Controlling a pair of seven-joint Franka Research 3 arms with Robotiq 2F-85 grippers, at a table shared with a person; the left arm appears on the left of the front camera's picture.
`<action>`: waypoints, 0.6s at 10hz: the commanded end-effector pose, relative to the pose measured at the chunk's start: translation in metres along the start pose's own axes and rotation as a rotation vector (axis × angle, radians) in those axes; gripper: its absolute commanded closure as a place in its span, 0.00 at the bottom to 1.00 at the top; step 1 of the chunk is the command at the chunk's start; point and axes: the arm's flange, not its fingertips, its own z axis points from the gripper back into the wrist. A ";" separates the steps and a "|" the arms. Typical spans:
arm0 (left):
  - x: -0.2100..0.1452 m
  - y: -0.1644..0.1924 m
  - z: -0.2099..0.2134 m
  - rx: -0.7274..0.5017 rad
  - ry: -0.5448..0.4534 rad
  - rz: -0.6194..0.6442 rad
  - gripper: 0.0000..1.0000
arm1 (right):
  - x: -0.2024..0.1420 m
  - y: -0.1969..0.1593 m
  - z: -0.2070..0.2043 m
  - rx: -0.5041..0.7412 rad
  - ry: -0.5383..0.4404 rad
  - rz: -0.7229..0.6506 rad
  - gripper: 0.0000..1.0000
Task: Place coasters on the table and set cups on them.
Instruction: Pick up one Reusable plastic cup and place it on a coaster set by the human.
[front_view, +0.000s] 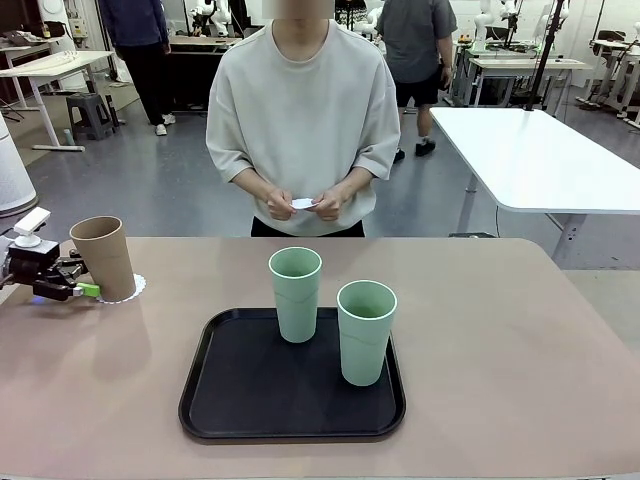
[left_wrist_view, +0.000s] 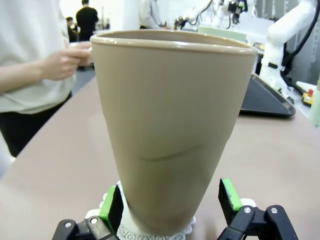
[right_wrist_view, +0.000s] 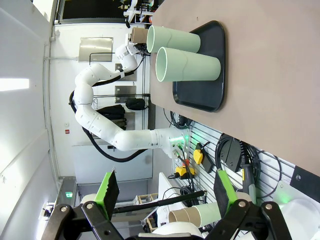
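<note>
A tan-brown cup (front_view: 103, 258) stands upright on a lacy white coaster (front_view: 130, 291) at the table's (front_view: 500, 340) far left. My left gripper (front_view: 82, 277) is open, its green pads on either side of the cup's base (left_wrist_view: 165, 150) with gaps showing; the coaster's edge (left_wrist_view: 150, 234) peeks out below. Two mint green cups (front_view: 296, 293) (front_view: 365, 331) stand on the black tray (front_view: 230, 400). The person holds another white coaster (front_view: 303, 203) in both hands. My right gripper (right_wrist_view: 165, 192) is open and empty, off the table's edge, seeing the tray (right_wrist_view: 210, 95) and mint cups (right_wrist_view: 187, 65) sideways.
The person stands at the table's far side, in the middle. The tray sits at centre front. A white-topped table (front_view: 540, 160) is behind on the right. Bare tabletop lies right of the tray and between the tray and the tan cup.
</note>
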 end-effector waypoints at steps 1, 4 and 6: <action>0.008 0.002 0.006 -0.004 0.057 0.002 0.00 | 0.000 0.000 0.000 0.009 0.002 0.003 0.00; 0.018 -0.001 0.022 0.022 0.103 -0.012 0.00 | 0.000 0.000 0.000 0.009 0.002 0.003 0.00; 0.026 -0.005 0.030 0.034 0.133 -0.020 0.00 | 0.000 0.000 0.000 0.009 0.002 0.003 0.00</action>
